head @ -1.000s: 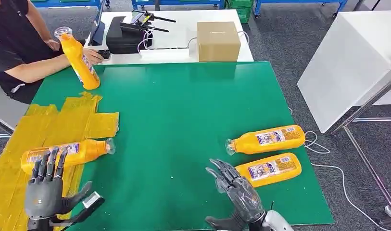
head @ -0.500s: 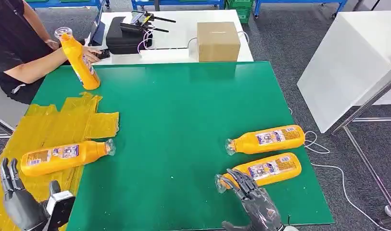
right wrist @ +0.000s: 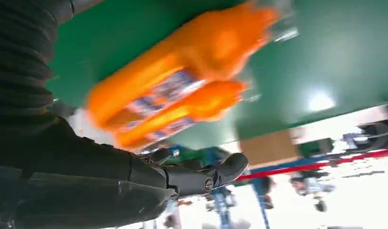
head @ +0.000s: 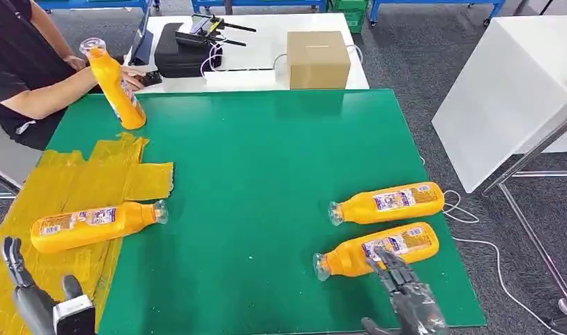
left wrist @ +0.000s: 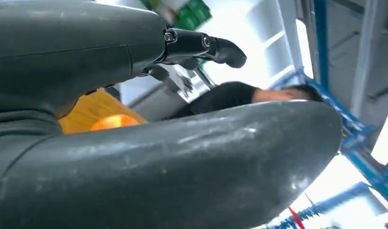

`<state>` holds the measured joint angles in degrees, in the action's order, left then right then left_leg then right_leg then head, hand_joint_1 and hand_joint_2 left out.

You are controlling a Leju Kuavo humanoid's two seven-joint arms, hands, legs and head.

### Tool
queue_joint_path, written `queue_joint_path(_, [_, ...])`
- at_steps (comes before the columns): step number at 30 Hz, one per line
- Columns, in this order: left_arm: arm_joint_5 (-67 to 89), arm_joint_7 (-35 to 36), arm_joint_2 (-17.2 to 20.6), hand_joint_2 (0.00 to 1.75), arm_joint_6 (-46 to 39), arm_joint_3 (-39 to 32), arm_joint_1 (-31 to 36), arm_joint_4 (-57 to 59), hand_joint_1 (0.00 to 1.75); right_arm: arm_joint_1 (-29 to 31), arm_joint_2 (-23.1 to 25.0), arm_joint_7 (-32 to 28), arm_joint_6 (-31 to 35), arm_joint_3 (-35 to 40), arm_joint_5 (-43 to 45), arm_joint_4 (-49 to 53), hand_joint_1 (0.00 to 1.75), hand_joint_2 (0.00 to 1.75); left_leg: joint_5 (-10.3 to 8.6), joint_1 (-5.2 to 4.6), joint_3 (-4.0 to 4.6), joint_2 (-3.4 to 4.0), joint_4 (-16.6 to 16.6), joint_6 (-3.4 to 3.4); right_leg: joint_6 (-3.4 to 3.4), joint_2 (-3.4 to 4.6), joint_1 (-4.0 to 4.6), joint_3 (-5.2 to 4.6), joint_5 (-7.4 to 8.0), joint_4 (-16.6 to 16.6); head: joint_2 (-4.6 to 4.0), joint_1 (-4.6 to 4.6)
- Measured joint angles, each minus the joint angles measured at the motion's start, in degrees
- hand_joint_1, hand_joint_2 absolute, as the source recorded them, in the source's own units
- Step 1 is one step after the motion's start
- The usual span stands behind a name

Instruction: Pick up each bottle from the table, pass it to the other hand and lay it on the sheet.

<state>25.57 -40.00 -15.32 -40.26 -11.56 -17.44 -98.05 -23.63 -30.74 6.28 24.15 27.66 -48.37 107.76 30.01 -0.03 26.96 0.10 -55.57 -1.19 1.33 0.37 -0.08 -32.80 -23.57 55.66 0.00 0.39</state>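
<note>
Head view: The right hand (head: 408, 296) is over the near bottle (head: 378, 249) at the right side of the green table (head: 266, 160), fingers spread and reaching onto the label; it holds nothing yet. A second bottle (head: 386, 202) lies just beyond, close alongside the first. The left hand (head: 36, 300) is raised at the near left corner, fingers apart and empty, beside the yellow sheet (head: 78, 188). One bottle on the sheet (head: 92, 225) lies flat, its cap end overhanging onto the green. A person (head: 22, 63) at the far left is behind a fourth bottle (head: 114, 84) standing upright on the table.

Left wrist view: The left hand is seen close up, nothing in its grasp; a patch of yellow and orange is visible behind it.

Right wrist view: Both right-side bottles lie near the open fingers (right wrist: 201, 176); the picture is blurred, so contact cannot be confirmed.

Risks, as judged: The bottles are round and lie on their sides, so an off-centre closure could roll the near one into its neighbour or toward the table edge. The two lie close, so the fingers could catch both. The left hand is well apart, so the transfer demands a long carry with a secure hold.
</note>
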Motion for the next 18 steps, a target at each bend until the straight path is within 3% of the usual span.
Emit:
queue_joint_path(6, [-1.33, 0.0, 0.65, 0.0, 0.02, 3.75, -0.83, -1.46, 0.0, -5.09, -3.6, 0.24, -3.03, -8.0, 2.9, 3.49, 0.0, 1.75, 0.01, -0.07, -0.05, 0.01, 0.0, -0.03, 0.0, 0.0, -0.05, 0.03, 0.0, -0.03, 0.0, 0.0])
queue_joint_path(18, [-4.74, 0.0, 3.5, 0.0, 0.02, 7.65, -1.26, -1.9, 0.0, -4.95, -3.1, -6.16, -13.39, -24.86, 8.81, -0.16, 0.0, 1.75, -0.01, -0.05, -0.11, 0.02, 0.0, -0.02, 0.0, 0.01, 0.0, 0.07, 0.01, -0.02, 0.0, -0.02])
